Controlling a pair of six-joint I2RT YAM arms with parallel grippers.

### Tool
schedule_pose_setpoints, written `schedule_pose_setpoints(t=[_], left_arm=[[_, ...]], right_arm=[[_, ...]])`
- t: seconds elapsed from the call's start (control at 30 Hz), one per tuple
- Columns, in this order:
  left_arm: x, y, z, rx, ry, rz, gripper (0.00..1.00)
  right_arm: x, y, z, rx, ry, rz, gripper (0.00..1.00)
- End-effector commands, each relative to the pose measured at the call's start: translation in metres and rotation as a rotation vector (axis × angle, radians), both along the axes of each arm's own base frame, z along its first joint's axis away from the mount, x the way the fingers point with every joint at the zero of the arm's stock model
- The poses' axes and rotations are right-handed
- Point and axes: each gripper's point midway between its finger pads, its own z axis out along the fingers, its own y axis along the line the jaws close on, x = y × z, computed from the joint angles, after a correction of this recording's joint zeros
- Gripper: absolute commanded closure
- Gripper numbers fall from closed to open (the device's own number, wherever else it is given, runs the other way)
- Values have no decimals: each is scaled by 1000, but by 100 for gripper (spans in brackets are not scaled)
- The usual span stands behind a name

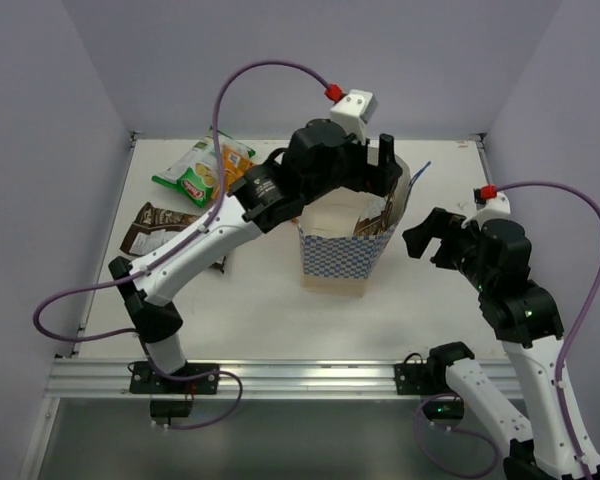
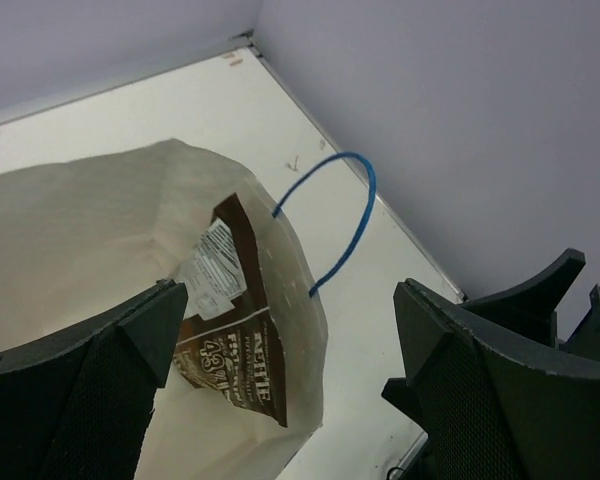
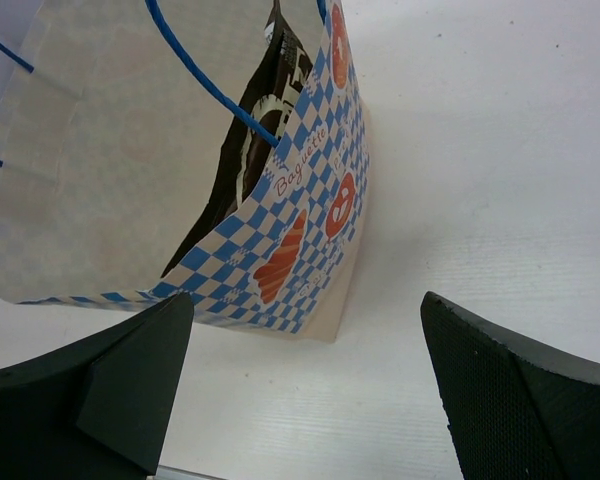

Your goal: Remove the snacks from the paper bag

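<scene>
- Currently 3 snacks lie out on the tabletop point(image 1: 280, 325), well left of the paper bag point(image 1: 340, 262): green-white pkt point(image 1: 192, 176), orange pkt point(image 1: 232, 160), brown pkt point(image 1: 158, 226).
- Last brown pkt point(image 2: 235, 345) is inside the bag, on end against the wall by the blue handle point(image 2: 348, 156). Long axis runs approx up-down.
- Left fingers point(image 2: 90, 390) spread wide, nothing held, above the bag mouth. Pkt lies below, between them, nearer the view-left finger.
- Right fingers point(image 3: 90, 390) also apart, empty, high outside the checked wall, near but not touching.
- Judgement: left arm nearer, w/ open way thru the mouth. Next move prob a descent along the pkt's long axis, pinching its flat faces. Risk: snagging wall or handle.
</scene>
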Motion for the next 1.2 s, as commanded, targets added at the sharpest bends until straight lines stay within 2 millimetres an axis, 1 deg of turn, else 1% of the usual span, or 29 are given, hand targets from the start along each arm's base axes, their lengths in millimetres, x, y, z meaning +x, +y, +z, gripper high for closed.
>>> schedule_pose_setpoints(t=[0.0, 0.03, 0.07, 0.17, 0.2, 0.23, 0.3, 0.33, 0.37, 0.6, 0.7, 0.77, 0.8, 0.87, 0.9, 0.93, 0.97, 1.0, 1.03, 1.07, 1.1, 1.17], left_arm=[[-7, -23, -4, 7, -14, -30, 9], [-6, -27, -14, 27, -2, -34, 10], [-3, -34, -29, 53, 17, -38, 10], [3, -42, -56, 101, 43, -33, 12], [5, -43, -62, 114, 47, -31, 12], [7, -46, -73, 137, 55, -30, 13], [10, -49, -83, 157, 63, -33, 13], [11, -53, -94, 176, 73, -35, 14], [12, -54, -100, 188, 81, -36, 14], [17, -57, -130, 243, 112, -24, 17], [18, -58, -138, 255, 121, -25, 19], [17, -58, -137, 254, 123, -29, 19], [16, -58, -135, 247, 119, -34, 19], [12, -56, -120, 219, 100, -46, 19], [12, -53, -120, 219, 93, -45, 20], [12, -47, -107, 200, 79, -39, 20], [11, -43, -104, 196, 76, -36, 21], [11, -40, -109, 202, 83, -33, 23], [13, -33, -103, 191, 82, -20, 23], [13, -30, -104, 192, 85, -18, 23], [14, -27, -109, 198, 95, -16, 24], [16, -24, -110, 196, 99, -10, 23]], right_arm=[[-1, -5, -1, 9, -2, -37, 1], [-1, -5, -1, 10, -2, -38, 1], [-2, -5, -2, 12, 3, -39, 1], [-4, -6, -3, 15, 3, -44, 1], [-5, -6, -4, 16, 5, -45, 1], [-6, -7, -5, 15, 7, -45, 1], [-7, -7, -6, 16, 9, -45, 1], [-8, -7, -6, 16, 7, -45, 1], [-9, -7, -6, 19, 9, -47, 1], [-11, -7, -9, 21, 13, -43, 1], [-12, -6, -11, 23, 15, -41, 1], [-12, -6, -11, 21, 16, -38, 1], [-12, -6, -11, 22, 16, -37, 1], [-12, -6, -12, 18, 19, -36, 1], [-12, -6, -12, 18, 20, -36, 1], [-12, -7, -13, 13, 21, -35, 1], [-12, -7, -12, 12, 19, -37, 1], [-12, -7, -13, 12, 20, -38, 1], [-12, -7, -13, 10, 20, -37, 1], [-11, -7, -14, 8, 24, -37, 1], [-11, -7, -14, 8, 24, -37, 1], [-9, -6, -14, 5, 28, -33, 1]])
